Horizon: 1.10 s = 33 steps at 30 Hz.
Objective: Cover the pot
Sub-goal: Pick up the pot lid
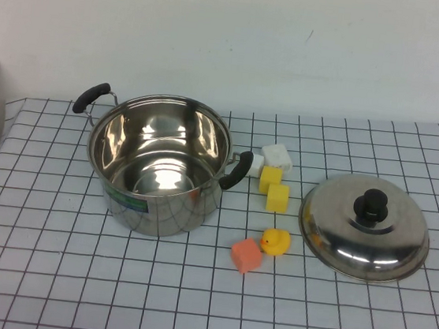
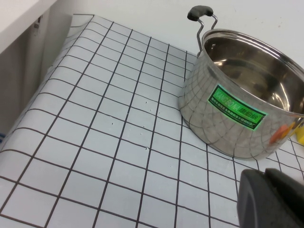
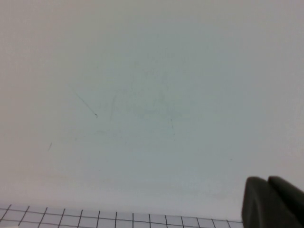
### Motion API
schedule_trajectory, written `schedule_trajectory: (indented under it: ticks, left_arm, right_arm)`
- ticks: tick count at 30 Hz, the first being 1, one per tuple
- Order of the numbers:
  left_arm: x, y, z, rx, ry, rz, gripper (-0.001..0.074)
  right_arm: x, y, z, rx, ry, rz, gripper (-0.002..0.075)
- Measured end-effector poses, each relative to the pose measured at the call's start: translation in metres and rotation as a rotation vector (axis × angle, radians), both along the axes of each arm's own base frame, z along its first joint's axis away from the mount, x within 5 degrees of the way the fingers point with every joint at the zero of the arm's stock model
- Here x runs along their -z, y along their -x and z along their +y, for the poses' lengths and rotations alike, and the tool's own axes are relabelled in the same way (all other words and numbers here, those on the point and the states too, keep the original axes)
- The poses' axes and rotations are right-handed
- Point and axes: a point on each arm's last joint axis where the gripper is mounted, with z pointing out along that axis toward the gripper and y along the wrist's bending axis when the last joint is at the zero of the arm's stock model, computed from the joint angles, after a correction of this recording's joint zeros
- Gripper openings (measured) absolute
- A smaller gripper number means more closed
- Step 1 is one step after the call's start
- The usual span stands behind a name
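Left gripper (image 2: 271, 197): you only get a dark edge of it in the left wrist view, near side of the table, in front of the pot. Can't tell how its fingers stand. Not in your high view.
Table: white cloth with a black grid (image 1: 33, 270), white wall behind it.
Pot: large shiny stainless-steel cooking pot (image 1: 158, 164) (image 2: 242, 97) sits upright, left of centre, uncovered, inside bare. Two black side handles, one far-left, one pointing right. Green-blue label on the near wall.
White blocks (image 1: 270, 158): two small white cubes just right of the pot's right handle, far side of the group.
Yellow blocks (image 1: 274, 189): two yellow cubes touching, just near of the white ones.
Orange block (image 1: 246, 255): orange-red cube nearer you, right of the pot's base.
Duck (image 1: 276, 242): small yellow rubber duck just beside the orange block, on its right.
Lid: domed steel lid with black knob (image 1: 365, 226) lies knob-up on the cloth, right of the toys, well apart from the pot.
Right gripper (image 3: 274, 202): dark edge only in the right wrist view, facing the wall over the cloth's far edge. Can't tell its fingers either.
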Motion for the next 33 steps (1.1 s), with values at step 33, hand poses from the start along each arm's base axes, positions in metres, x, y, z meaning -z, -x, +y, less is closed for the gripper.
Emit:
schedule_trajectory:
  ticks: [33]
  left_arm:
    - [0.000,0.000,0.000,0.000,0.000,0.000,-0.0003]
  right_arm:
    - [0.023,-0.131,0.020,-0.147,-0.213,0.105,-0.0002]
